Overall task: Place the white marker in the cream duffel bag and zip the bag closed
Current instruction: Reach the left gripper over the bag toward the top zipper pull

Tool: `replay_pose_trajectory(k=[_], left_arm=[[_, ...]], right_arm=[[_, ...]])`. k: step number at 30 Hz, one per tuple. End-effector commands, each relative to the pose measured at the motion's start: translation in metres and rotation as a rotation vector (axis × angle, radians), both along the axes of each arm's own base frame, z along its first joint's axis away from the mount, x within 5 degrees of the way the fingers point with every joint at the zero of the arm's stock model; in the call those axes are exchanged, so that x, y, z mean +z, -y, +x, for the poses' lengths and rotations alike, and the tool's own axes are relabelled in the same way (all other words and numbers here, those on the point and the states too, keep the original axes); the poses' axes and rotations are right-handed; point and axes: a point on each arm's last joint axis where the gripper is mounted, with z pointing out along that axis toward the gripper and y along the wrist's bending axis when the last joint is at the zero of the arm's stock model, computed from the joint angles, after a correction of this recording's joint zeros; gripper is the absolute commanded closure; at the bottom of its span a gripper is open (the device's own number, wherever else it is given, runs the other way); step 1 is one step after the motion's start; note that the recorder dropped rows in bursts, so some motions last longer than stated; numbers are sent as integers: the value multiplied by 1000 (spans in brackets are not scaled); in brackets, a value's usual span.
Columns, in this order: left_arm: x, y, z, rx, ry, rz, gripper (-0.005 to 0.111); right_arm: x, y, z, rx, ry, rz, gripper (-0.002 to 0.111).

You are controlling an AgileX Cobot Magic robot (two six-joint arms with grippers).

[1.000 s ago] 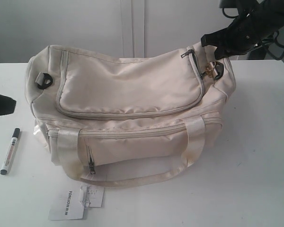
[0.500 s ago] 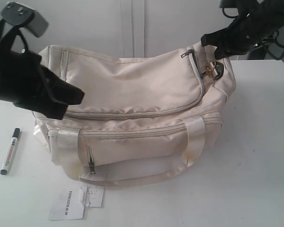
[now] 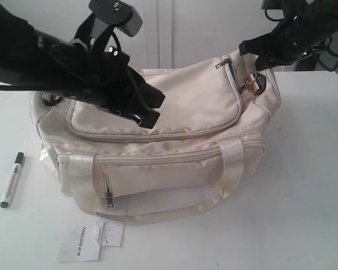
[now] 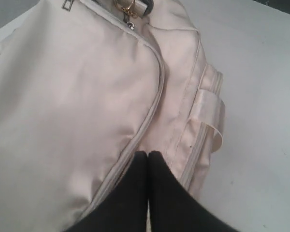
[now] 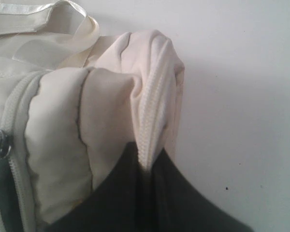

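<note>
Left gripper (image 4: 148,154) has its two black fingers pressed flat together with nothing between them. It's hanging over the top of the bag (image 3: 174,152), with the tips right above the zipper seam along the near edge of the top flap. I honestly can't tell from either view whether the tips are touching the fabric or just hovering. Its arm comes in from the left and hides the far left part of the bag in the exterior view.

Right gripper (image 5: 147,162) is at the far right end of the bag. Its jaws are pinched onto a bunched-up fold of the cream fabric, and a strip of zipper tape runs straight into the grip, so that corner stands up in a little peak. Near it on the bag there's a zipper pull (image 3: 221,63) and a gold clasp (image 3: 248,83).

The marker (image 3: 11,180) is outside the bag. It lies flat on the white table (image 3: 310,197), left of the bag and well apart from both grippers, with its black cap pointing to the far side. A paper tag (image 3: 81,246) lies on the table at the near side of the bag.
</note>
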Motion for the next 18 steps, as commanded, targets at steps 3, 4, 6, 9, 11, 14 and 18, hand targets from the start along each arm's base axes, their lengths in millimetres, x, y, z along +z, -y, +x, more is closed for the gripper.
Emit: replay_pose_trajectory(k=[3, 4, 6, 9, 11, 14, 18], left_arm=[[-2, 26, 16, 1, 44, -22, 107], [-3, 30, 20, 8, 57, -25, 107], [-7, 37, 26, 19, 71, -26, 107], [-12, 50, 33, 16, 82, -27, 107], [-14, 57, 37, 19, 94, -28, 107], [-19, 64, 47, 54, 134, -33, 107], [-25, 74, 56, 61, 147, -34, 107]], right_arm=[[4, 6, 3, -20, 40, -8, 108], [4, 6, 3, -20, 40, -8, 108], [4, 6, 3, -20, 40, -8, 108], [4, 6, 3, -20, 40, -8, 108], [4, 6, 3, -20, 40, -8, 108], [4, 6, 3, -20, 40, -8, 108], [4, 6, 3, -20, 40, -8, 108]])
